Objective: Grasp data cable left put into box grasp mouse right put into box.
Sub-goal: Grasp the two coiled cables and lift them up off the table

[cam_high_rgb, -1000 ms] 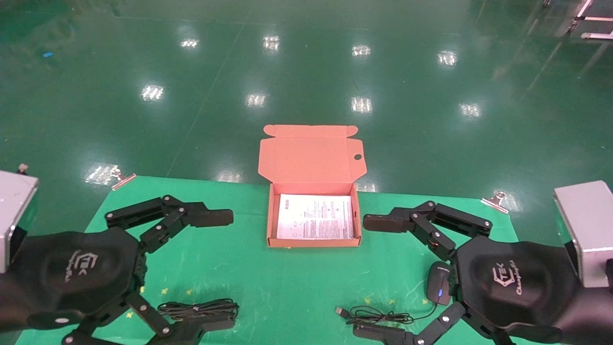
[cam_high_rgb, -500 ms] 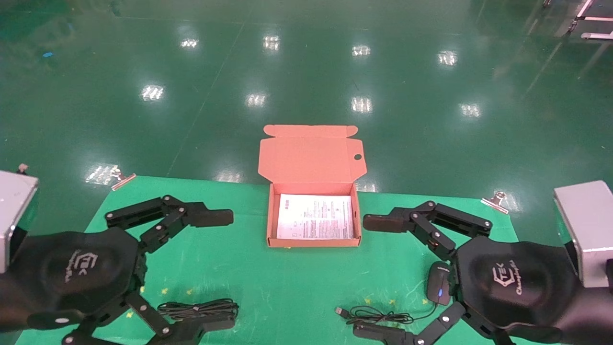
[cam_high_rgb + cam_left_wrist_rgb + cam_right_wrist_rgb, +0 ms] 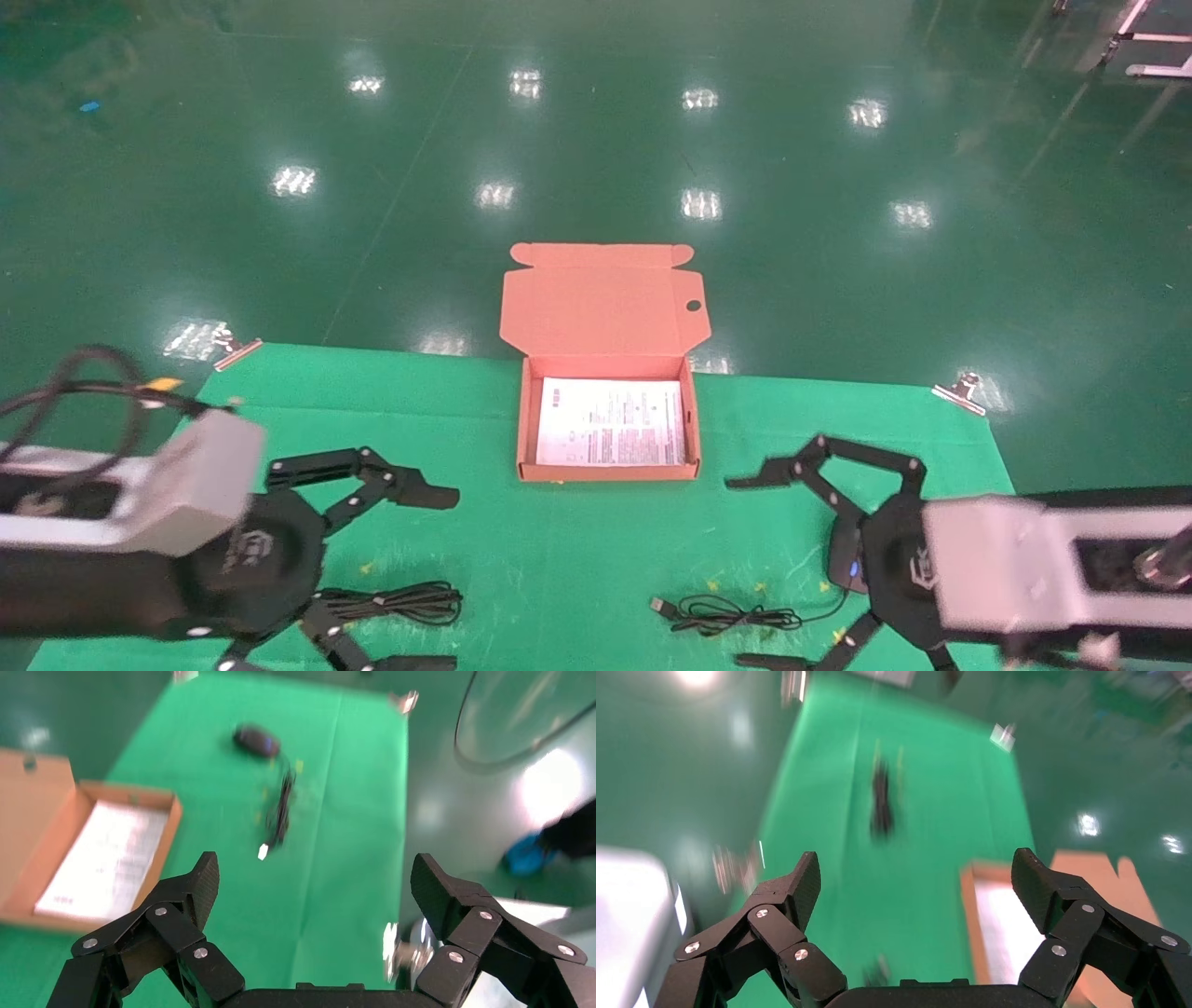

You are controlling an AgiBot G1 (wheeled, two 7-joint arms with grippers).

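Both of my hands are spread wide and hold nothing. My left hand [image 3: 410, 573] hovers over the bundled black data cable [image 3: 396, 603] on the green tabletop [image 3: 559, 550]. My right hand [image 3: 750, 570] hangs beside the small black oval mouse [image 3: 843, 559], whose thin cord [image 3: 736, 615] lies toward the middle. Between them the shallow orange-brown cardboard box [image 3: 605, 471] lies open, a white printed sheet [image 3: 610, 434] inside.

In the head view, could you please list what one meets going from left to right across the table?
Left gripper → data cable → box → mouse cord with USB plug → mouse → right gripper body at the right edge.
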